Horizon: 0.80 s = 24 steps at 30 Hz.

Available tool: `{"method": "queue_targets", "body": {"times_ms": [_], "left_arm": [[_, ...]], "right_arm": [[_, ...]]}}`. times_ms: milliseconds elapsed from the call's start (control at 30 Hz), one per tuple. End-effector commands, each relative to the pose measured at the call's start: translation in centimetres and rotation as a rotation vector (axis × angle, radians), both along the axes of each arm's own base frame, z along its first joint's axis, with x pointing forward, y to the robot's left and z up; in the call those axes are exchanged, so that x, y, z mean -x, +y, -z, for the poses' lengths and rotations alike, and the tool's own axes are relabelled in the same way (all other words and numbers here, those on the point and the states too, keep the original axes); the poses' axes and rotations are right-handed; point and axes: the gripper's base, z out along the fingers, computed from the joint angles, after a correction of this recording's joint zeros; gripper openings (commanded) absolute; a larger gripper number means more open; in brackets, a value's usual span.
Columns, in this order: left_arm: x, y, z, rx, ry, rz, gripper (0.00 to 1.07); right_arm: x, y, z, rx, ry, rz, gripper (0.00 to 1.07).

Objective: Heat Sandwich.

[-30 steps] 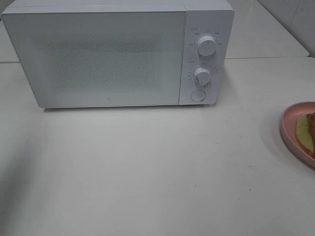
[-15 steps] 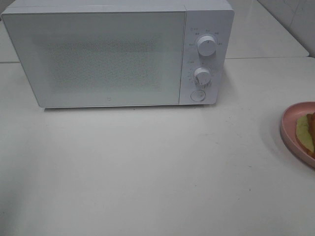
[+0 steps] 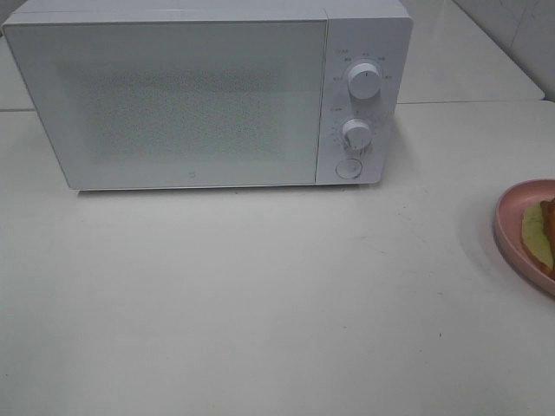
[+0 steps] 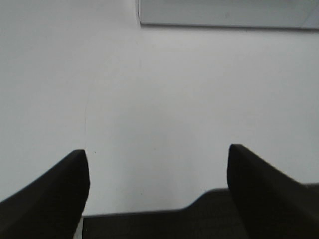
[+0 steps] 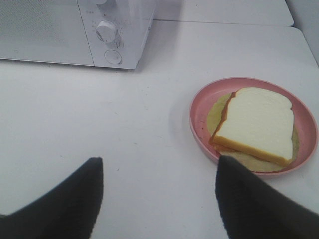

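— Right wrist view: found the sandwich [image 5: 256, 124] lying flat on the pink plate [image 5: 199, 124], on the desk [image 5: 124, 129] well apart from the shut microwave [image 5: 60, 30]. Seen only as a sliver at the right edge of the high view.

— Looked soft, light and easily crushed, probably. Best taken by the plate's rim, or across the crust edges, gently.

— Right pincer [image 5: 157, 191] stood apart and empty, short of the plate. Left pincer [image 4: 157, 174] likewise spread wide, over bare desk.

— Compared with a second earlier: nothing shifted on the desk; only a faint shadow at the left faded.
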Motion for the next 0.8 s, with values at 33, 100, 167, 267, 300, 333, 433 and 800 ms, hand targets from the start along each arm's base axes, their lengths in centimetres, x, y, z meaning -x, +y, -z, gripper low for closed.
{"method": "queue_targets", "body": {"times_ms": [33,100,167,267,300,333,433,800], "left_arm": [[1.3,0.1,0.0,0.015,-0.108,-0.047,0.72],[1.5,0.3,0.1,0.018,-0.117,-0.069,0.72],[1.3,0.3,0.0,0.02,-0.123,-0.072,0.72],[0.8,0.4,0.2,0.015,-0.147,-0.079,0.72],[0.8,0.4,0.2,0.015,-0.147,-0.079,0.72],[0.5,0.4,0.5,0.022,-0.158,-0.079,0.72],[0.5,0.4,0.4,0.022,-0.159,-0.079,0.72],[0.5,0.4,0.4,0.022,-0.159,-0.079,0.72]], "right_arm": [[0.3,-0.1,0.0,0.001,-0.029,0.005,0.64],[0.3,-0.1,0.0,0.001,-0.029,0.005,0.64],[0.3,-0.1,0.0,0.001,-0.029,0.005,0.64],[0.3,-0.1,0.0,0.001,-0.029,0.004,0.64],[0.3,-0.1,0.0,0.001,-0.029,0.004,0.64],[0.3,-0.1,0.0,0.001,-0.029,0.004,0.64],[0.3,-0.1,0.0,0.001,-0.029,0.004,0.64],[0.3,-0.1,0.0,0.001,-0.029,0.004,0.64]]}}
